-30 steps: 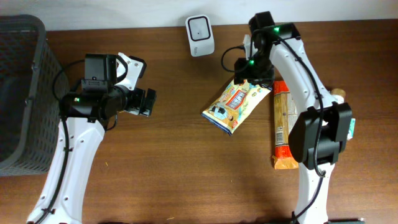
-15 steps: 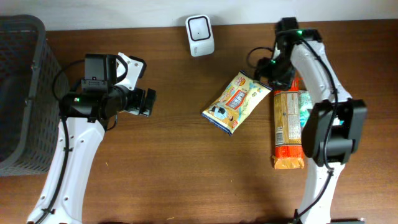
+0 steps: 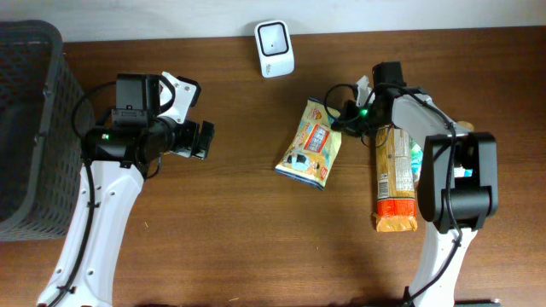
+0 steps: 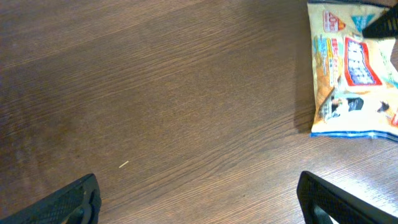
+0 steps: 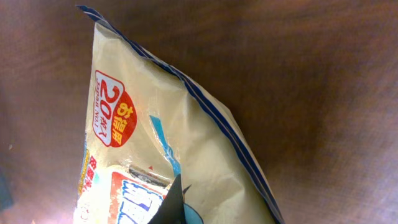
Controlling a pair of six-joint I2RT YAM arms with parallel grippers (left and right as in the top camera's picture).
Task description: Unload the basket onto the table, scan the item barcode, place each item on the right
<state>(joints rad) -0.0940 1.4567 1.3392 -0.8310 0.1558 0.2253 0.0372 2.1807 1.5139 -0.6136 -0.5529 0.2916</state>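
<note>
Near the middle of the brown wooden table [image 3: 239, 230], a yellow and blue snack bag [image 3: 310, 147] is lying flat with its printed face up. It is sitting just left of a long orange packet [image 3: 395, 183] and in front of a white barcode scanner [image 3: 275, 37] standing at the back edge. At the bag's upper corner, the right gripper [image 3: 339, 119] is reaching in low with its jaws pinched together on the wrapper. Over on the left, beside a grey mesh basket [image 3: 34, 51], the left gripper [image 3: 203, 141] is hovering with its jaws spread wide, holding nothing.
</note>
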